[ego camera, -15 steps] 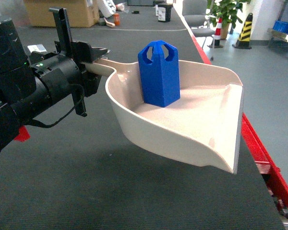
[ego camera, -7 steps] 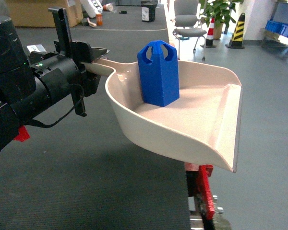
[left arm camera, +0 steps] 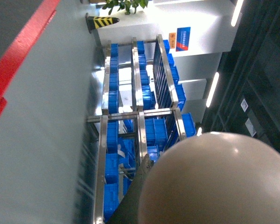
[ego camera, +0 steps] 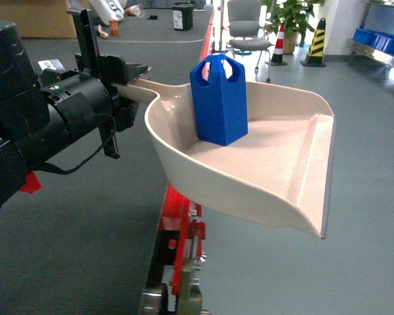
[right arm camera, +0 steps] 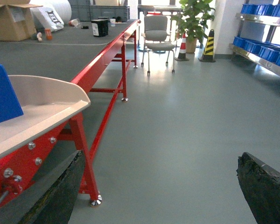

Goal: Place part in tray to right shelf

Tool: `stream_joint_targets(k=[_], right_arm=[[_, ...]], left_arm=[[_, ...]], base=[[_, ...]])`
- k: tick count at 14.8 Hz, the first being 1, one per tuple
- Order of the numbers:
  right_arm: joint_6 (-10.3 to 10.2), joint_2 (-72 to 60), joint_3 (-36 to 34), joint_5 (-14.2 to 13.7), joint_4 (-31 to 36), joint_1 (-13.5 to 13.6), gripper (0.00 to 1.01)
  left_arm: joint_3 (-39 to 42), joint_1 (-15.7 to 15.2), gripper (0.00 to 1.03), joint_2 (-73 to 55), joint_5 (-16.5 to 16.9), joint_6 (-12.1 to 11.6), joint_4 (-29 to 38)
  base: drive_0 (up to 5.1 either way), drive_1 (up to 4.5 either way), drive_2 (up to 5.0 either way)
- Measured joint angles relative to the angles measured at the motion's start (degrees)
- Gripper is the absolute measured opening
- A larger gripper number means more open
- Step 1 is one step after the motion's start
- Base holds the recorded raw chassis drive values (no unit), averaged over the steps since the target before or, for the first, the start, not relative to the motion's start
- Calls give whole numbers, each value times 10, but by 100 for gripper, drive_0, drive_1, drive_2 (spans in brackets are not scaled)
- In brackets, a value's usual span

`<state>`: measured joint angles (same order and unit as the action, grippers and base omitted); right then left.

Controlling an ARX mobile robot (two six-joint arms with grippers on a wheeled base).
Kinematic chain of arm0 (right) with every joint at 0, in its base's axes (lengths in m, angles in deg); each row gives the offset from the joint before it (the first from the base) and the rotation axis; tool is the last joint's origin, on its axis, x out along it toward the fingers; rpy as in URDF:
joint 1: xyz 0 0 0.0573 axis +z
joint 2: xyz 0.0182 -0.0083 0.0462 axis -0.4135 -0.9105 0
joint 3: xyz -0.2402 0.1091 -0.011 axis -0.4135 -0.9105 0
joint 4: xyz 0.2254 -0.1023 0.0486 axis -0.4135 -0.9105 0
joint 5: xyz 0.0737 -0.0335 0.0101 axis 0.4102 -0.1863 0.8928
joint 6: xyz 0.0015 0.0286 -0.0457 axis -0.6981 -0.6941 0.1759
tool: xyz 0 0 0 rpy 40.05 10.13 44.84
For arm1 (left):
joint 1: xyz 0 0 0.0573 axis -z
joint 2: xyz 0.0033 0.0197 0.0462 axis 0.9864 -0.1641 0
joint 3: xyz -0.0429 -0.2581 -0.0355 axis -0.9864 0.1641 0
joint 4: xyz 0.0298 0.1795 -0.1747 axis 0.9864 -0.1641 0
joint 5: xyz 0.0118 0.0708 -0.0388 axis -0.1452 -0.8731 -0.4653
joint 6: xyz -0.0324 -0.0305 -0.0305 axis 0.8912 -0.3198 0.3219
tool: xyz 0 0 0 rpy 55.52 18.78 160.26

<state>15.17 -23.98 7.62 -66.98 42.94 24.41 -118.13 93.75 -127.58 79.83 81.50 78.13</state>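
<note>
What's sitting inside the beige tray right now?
Only the blue part, standing upright toward the back of the tray, near the handle end. The rest of the tray's floor is bare. The patch directly beneath the part is hidden by the part itself.

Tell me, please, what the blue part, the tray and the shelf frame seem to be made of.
The part looks like hard plastic: even bright blue, faintly glossy faceted sides. The tray seems moulded plastic too: cream, smooth, with soft highlights and a rounded lip. The right shelf frame looks like bare metal, probably stainless steel: silvery rails that reflect light.
</note>
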Motion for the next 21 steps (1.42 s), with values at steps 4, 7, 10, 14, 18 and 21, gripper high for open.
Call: stream_joint_targets(k=[4,7,10,14,18,21], right_arm=[[0,0,0,0,0,0,98],[0,0,0,0,-1,0,98],[0,0,-1,0,0,0,98],[0,0,-1,0,-1,0,98],[0,0,-1,0,0,0,98],[0,0,-1,0,-1,0,98]], left_arm=[[0,-1,12,0,-2,0,2],[0,0,12,0,0,0,-3],[0,0,12,0,0,0,-2],[0,0,12,0,0,0,-3],[0,0,12,0,-2,0,-1],[0,0,12,0,-2,0,-2]], base=[[505,-240,-240],[511,-234,-234],[508,-237,-237],[502,-243,-243],[502,-244,-244],[508,-238,-238]])
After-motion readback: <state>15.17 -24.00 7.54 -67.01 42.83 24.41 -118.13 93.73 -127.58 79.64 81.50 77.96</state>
